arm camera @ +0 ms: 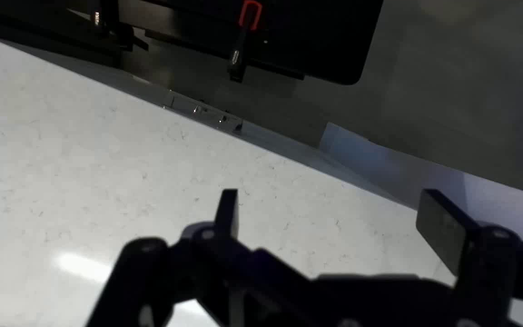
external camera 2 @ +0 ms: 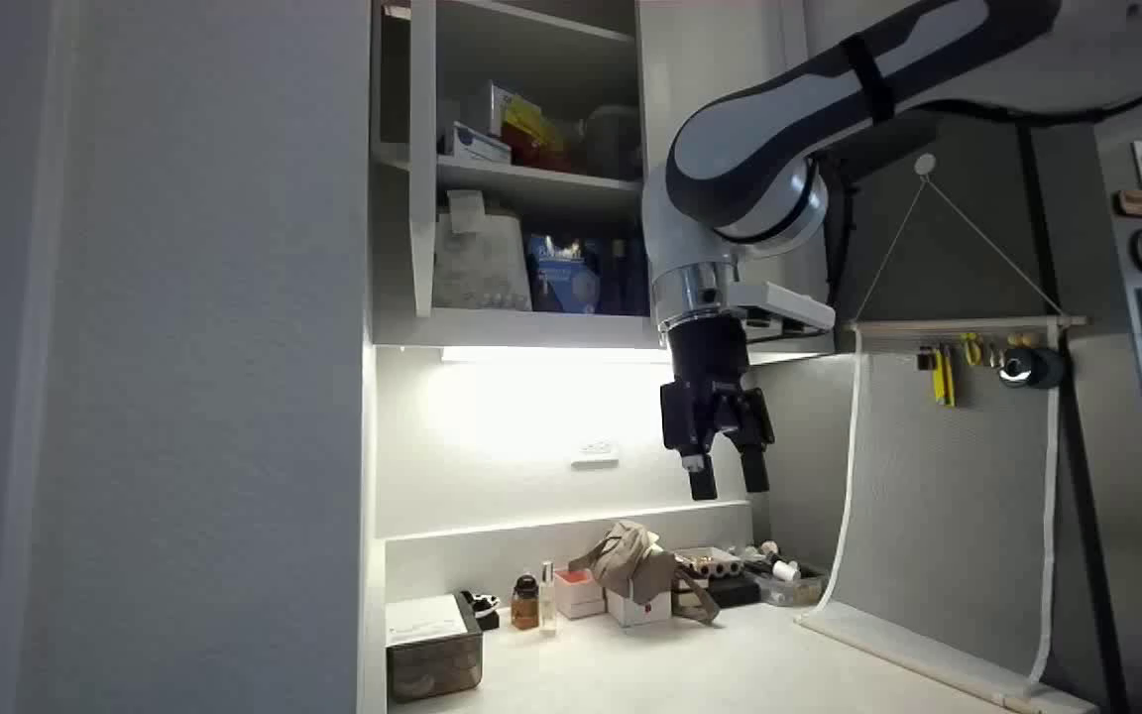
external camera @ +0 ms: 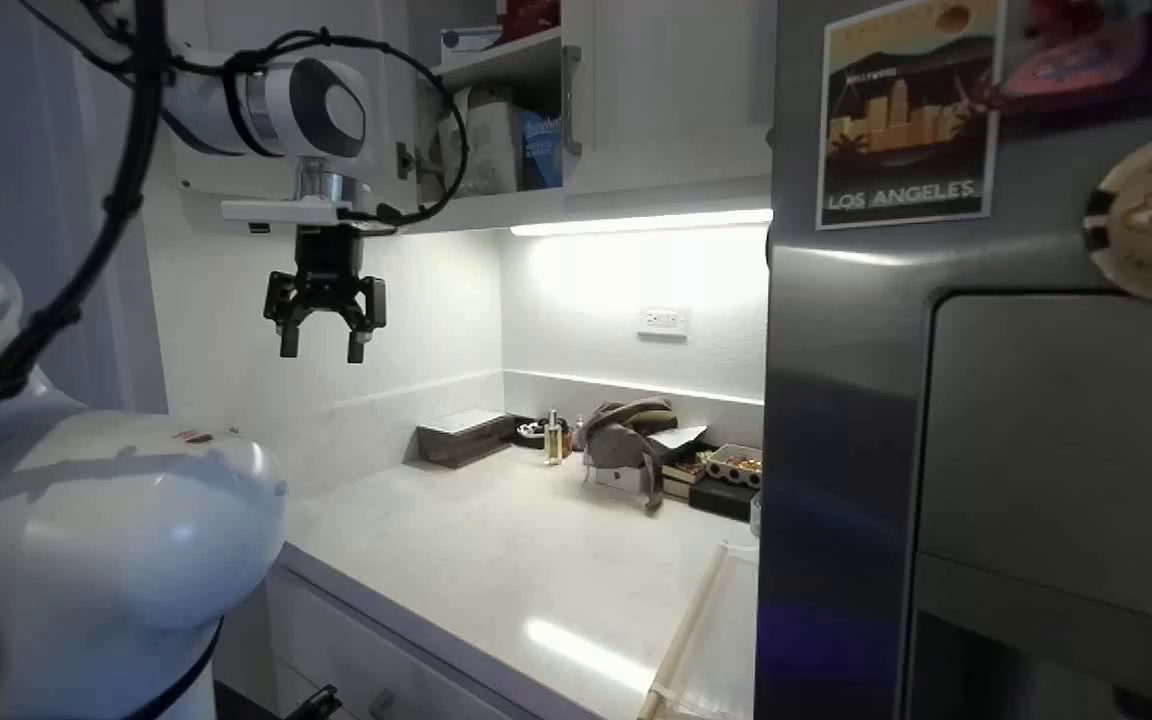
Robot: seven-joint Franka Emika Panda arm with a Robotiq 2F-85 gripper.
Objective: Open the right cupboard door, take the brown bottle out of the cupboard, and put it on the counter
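Counter (external camera: pixel 526 560) gleams white — light strip (external camera: pixel 641 222) above, grey fridge (external camera: pixel 986 430) beside it.

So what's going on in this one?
A robot arm hangs over the white counter, its end effector open and holding nothing. One cupboard door stands open; the framed door beside the opening is shut. Inside, at the bottom, is what looks like a dark bottle, too dim to be sure. A small amber-brown bottle stands on the counter.
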